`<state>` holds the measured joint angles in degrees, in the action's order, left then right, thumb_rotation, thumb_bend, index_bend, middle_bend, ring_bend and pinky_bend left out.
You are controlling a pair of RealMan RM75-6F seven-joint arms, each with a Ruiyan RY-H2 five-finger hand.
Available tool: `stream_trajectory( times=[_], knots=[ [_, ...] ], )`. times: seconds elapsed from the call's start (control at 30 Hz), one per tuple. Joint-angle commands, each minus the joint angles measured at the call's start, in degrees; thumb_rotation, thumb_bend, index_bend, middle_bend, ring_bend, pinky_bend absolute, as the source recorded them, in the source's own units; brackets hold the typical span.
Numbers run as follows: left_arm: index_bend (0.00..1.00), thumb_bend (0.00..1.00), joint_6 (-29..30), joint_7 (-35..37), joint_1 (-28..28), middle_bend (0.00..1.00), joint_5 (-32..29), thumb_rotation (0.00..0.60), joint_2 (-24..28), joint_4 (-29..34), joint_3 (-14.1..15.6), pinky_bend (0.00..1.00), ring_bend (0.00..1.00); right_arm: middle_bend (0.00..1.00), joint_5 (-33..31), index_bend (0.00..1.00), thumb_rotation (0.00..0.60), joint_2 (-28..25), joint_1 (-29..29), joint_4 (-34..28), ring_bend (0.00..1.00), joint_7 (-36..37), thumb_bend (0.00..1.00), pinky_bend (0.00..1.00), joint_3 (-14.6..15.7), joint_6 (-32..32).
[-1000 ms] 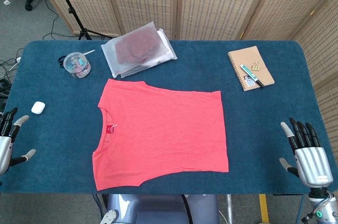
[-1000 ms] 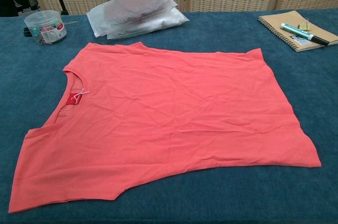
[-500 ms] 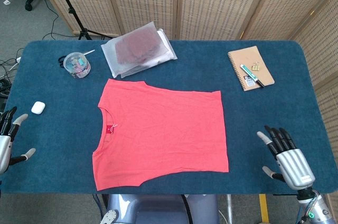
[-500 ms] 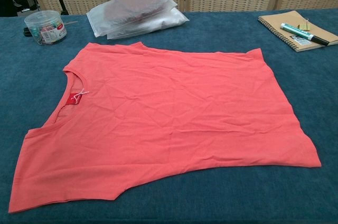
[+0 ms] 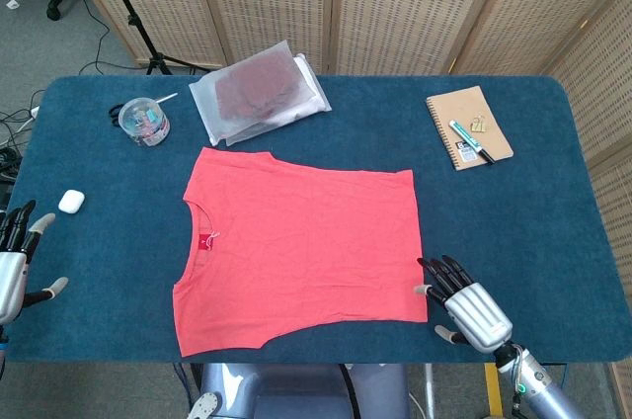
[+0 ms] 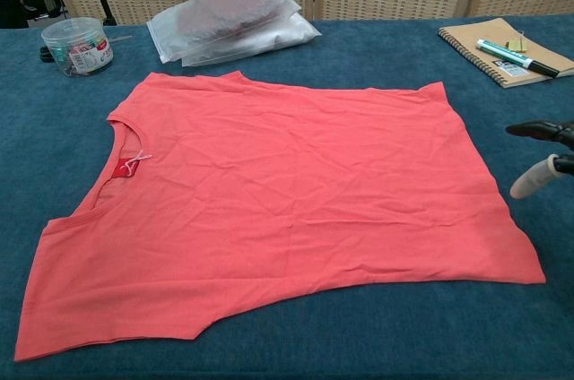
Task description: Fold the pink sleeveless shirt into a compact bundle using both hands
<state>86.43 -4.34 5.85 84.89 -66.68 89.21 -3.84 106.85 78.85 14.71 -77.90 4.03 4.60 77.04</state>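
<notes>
The pink sleeveless shirt point(image 5: 301, 246) lies spread flat and face up in the middle of the table point(image 5: 513, 211), its soft knit lightly creased, its round neckline with a small red tag toward the robot's left and its straight hem toward the right. The right hand point(image 5: 464, 300) hovers just beside the hem's near corner, metal palm plate up, dark fingers point(image 5: 446, 269) spread apart and holding nothing; in the chest view only its fingertips point(image 6: 538, 129), one of them pale, show at the right edge. The left hand point(image 5: 14, 263) sits at the table's left edge, well apart from the shirt, fingers likewise apart and empty. The tabletop is covered in a deep blue, carpet-like fabric. Just beyond the shirt's far edge lies a frosted plastic bag point(image 5: 259, 91) with something dark red folded inside, resting on a white packet. To its left stands a clear round tub point(image 5: 144, 122) of small coloured items. A small white rounded case point(image 5: 70, 201) lies near the left hand. At the far right lies a brown spiral-bound notebook point(image 5: 469, 126) with a teal marker point(image 5: 465, 133) on its cover. Woven wicker screens point(image 5: 395, 4) stand behind the table.
</notes>
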Motion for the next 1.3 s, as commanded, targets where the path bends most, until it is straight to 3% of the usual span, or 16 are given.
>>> stream_trajectory(
  times=[0.03,0.57,1.3],
  knots=[
    [0.0,0.0,-0.01,-0.06,0.04,0.0,-0.13,0.6,-0.1,-0.09,-0.1,0.0,0.0,0.0,-1.36,0.32,0.6,1.57,0.39,0.84,0.0,-1.78,0.21,0.0,-0.27,-1.27],
    [0.0,0.0,-0.24,0.3,0.09,0.0,-0.6,0.6,-0.09,-0.16,-0.3,0.0,0.0,0.0,-5.69,0.41,0.6,3.73,0.9,1.37,0.0,-8.13,0.21,0.0,0.2,-4.71],
    [0.0,0.0,-0.37,0.74,0.13,0.0,-1.03,0.6,-0.04,-0.28,-0.54,0.0,0.0,0.0,-6.18,0.41,0.6,6.28,2.38,2.73,0.0,-9.99,0.21,0.0,0.99,-5.63]
  ],
)
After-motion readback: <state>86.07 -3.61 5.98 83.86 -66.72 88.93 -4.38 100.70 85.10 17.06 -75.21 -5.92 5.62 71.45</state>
